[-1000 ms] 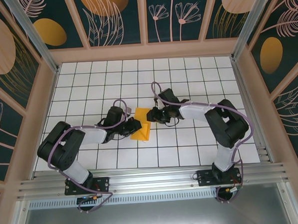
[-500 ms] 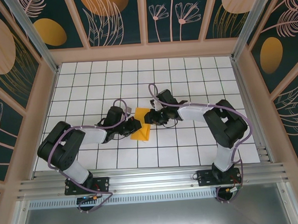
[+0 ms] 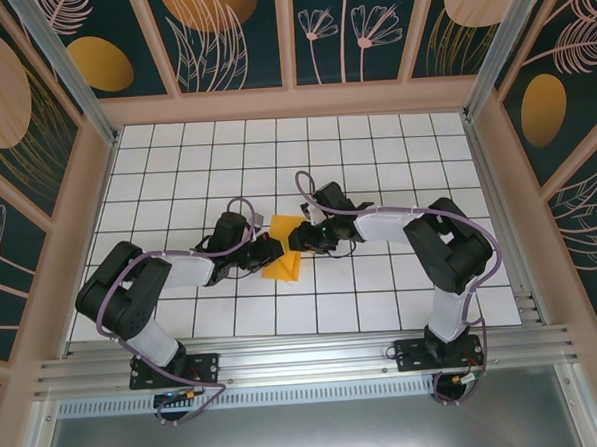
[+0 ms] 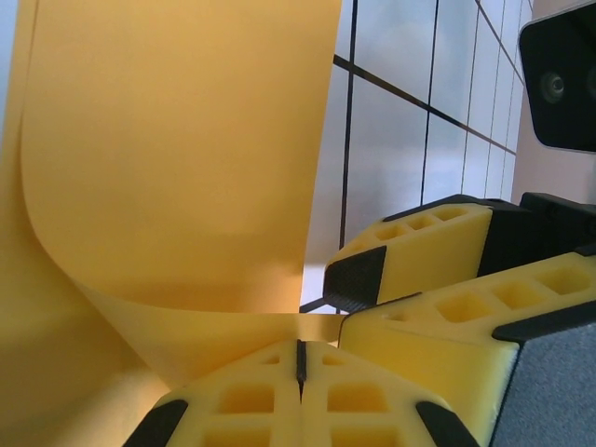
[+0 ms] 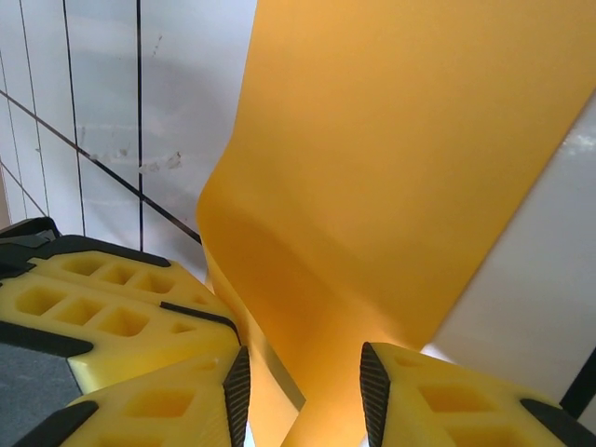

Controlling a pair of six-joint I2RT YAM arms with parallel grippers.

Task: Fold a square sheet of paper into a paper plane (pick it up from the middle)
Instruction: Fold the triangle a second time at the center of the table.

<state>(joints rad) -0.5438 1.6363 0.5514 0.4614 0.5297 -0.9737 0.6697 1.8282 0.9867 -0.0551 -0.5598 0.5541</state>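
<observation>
The square sheet of paper (image 3: 286,264) is a folded orange-yellow wedge standing partly off the white grid table, between both grippers. My left gripper (image 3: 273,249) comes at it from the left, and in the left wrist view its jaws (image 4: 300,343) are pressed together on the paper's lower edge (image 4: 177,158). My right gripper (image 3: 295,238) reaches in from the right. Its jaws (image 5: 303,372) stand open, with a curved flap of the paper (image 5: 391,158) rising in the gap between the pads. The two grippers are almost touching.
The white grid table (image 3: 375,159) spreads on all sides of the paper. Wooden-framed patterned walls (image 3: 292,94) close in the back and both sides. An aluminium rail (image 3: 306,358) runs along the near edge by the arm bases.
The right gripper has slid a little to the left, closer onto the paper and the left gripper. The left gripper and the paper stay where they were.
</observation>
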